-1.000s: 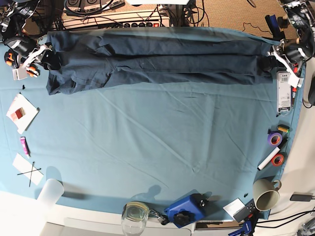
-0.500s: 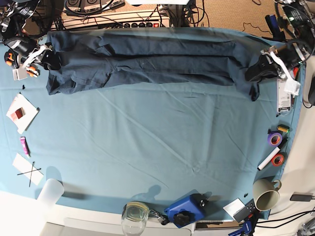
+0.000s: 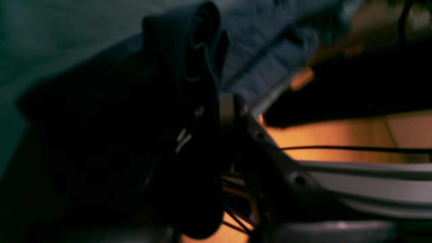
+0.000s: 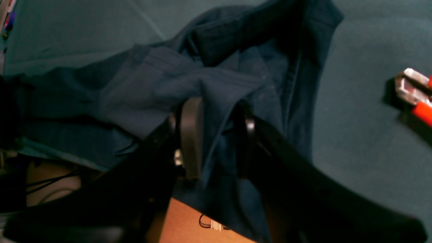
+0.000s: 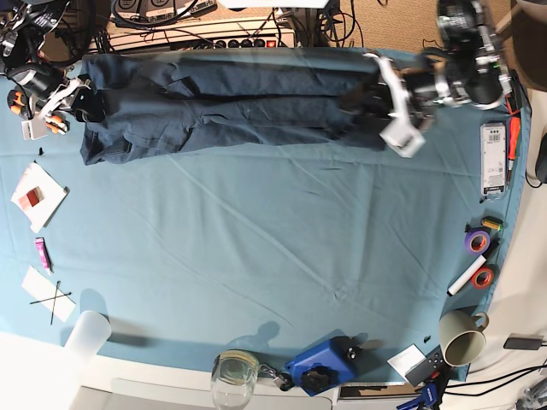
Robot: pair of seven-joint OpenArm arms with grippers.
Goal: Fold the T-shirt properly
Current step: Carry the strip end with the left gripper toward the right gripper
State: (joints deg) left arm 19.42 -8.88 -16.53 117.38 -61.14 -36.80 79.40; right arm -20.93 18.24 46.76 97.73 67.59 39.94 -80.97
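Observation:
The dark navy T-shirt lies as a long narrow band along the far edge of the teal tablecloth. My right gripper is part open at its left end, well above the cloth. In the right wrist view the gripper is at a bunch of shirt fabric. My left gripper is shut on the shirt's right end and holds it raised over the band, right of the middle. The left wrist view is dark and blurred; folded fabric sticks up from the gripper.
A white device, tape rolls, a marker and a mug stand along the right edge. A blue device, a glass and a plastic cup line the front. Cards lie at the left.
My left gripper has swung from the table's right edge leftward with the shirt's right end, lifting it over the band. My right gripper has stayed put.

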